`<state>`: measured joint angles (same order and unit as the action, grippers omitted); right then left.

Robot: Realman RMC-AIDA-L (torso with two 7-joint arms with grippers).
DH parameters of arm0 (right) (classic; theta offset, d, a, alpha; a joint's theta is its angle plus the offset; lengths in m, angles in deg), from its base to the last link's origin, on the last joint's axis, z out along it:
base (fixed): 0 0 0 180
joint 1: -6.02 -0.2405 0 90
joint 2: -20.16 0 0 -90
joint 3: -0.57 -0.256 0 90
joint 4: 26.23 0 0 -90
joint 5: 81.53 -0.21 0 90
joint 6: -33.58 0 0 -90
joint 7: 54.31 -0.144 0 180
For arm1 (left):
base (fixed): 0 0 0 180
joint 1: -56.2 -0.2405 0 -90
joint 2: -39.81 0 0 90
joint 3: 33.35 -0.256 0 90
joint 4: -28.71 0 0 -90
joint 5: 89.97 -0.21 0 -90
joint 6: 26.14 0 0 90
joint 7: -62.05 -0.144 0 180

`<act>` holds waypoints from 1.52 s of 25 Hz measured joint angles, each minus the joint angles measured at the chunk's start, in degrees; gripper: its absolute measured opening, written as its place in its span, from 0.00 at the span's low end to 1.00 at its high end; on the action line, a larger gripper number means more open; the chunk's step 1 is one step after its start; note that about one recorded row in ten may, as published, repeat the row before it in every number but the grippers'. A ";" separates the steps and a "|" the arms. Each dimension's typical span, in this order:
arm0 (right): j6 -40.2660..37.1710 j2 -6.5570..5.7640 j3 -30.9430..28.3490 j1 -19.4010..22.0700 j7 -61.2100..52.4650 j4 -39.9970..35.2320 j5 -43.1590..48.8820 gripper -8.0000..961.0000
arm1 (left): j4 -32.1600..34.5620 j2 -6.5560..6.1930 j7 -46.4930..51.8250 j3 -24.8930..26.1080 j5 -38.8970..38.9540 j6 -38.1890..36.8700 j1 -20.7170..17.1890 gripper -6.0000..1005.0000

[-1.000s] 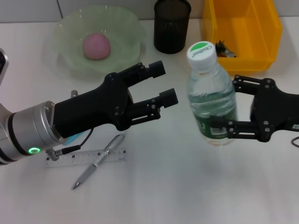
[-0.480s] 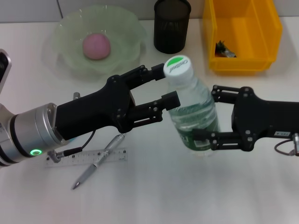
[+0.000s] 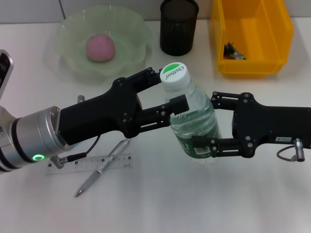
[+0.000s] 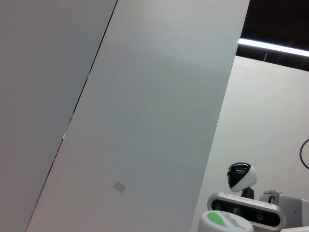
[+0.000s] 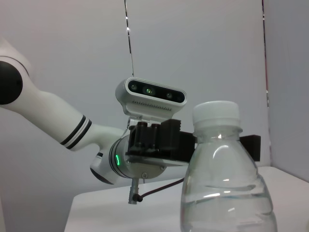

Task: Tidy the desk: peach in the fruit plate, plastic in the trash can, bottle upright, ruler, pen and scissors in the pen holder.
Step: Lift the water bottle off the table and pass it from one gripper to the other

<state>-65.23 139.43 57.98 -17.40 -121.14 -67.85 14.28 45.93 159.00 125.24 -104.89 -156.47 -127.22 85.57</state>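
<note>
Two tools meet mid-frame: right tool [image 3: 203,122] clamps clear plastic water bottle w/ white cap [image 3: 193,119] upright; left tool [image 3: 169,91] spread wide round its neck.

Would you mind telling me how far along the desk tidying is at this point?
Done: the peach lies in the fruit plate, and plastic is in the yellow bin. In hand: the right gripper holds the bottle upright between the open left gripper. Left: ruler and pen, with the pen holder waiting.
</note>
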 joint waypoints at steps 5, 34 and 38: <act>0.02 -0.03 0.55 -1.28 0.02 1.34 0.00 0.79 | 0.00 0.00 0.00 -0.01 0.10 0.00 -0.01 0.65; 1.74 0.00 3.80 -2.27 0.00 1.46 -0.33 0.79 | 1.01 -0.01 -4.16 -2.21 0.15 0.55 0.25 0.46; 2.20 0.00 3.77 -2.61 0.15 1.54 -0.35 0.79 | 1.10 0.00 -4.54 -1.91 0.25 0.56 0.23 0.46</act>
<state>-63.03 139.43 61.76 -20.01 -120.99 -66.31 13.92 47.03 158.99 120.70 -106.80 -156.22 -126.66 85.80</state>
